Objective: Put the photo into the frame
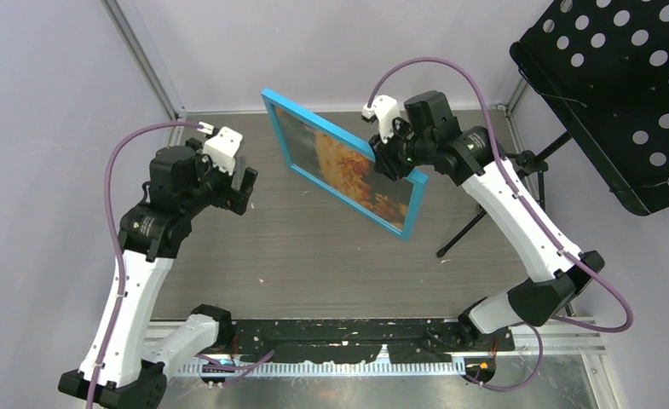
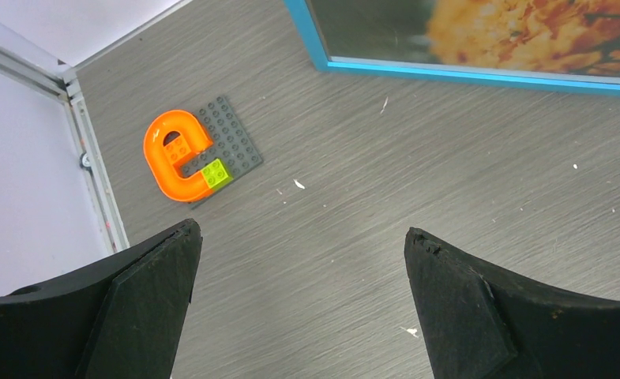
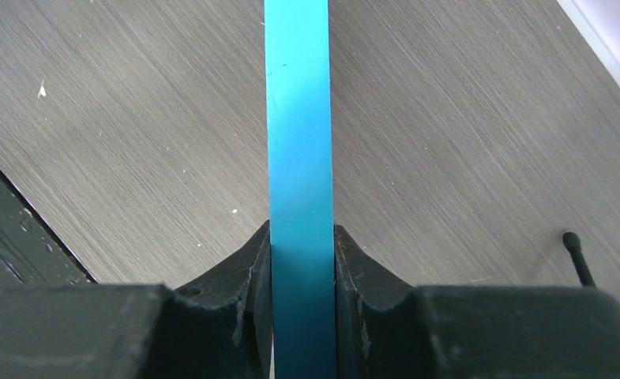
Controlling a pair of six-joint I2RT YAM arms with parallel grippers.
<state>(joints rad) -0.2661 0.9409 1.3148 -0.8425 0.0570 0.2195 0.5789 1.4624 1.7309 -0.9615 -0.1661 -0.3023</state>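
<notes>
From above, the frame (image 1: 314,117) is upright over the surface (image 1: 314,273), the photo (image 1: 348,166) showing in it, the right end effector (image 1: 383,158) pinching its top rim; laying it flat seems next. Left wrist: the left end effector (image 2: 298,245) is wide open and empty, with a toy block (image 2: 196,154) nearby but clear. Right wrist: the jaws clamp the blue edge.

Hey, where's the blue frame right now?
In the top view the frame is upright over the table's far middle, its top edge pinched by the right tool; the open left tool hovers to its left.
</notes>
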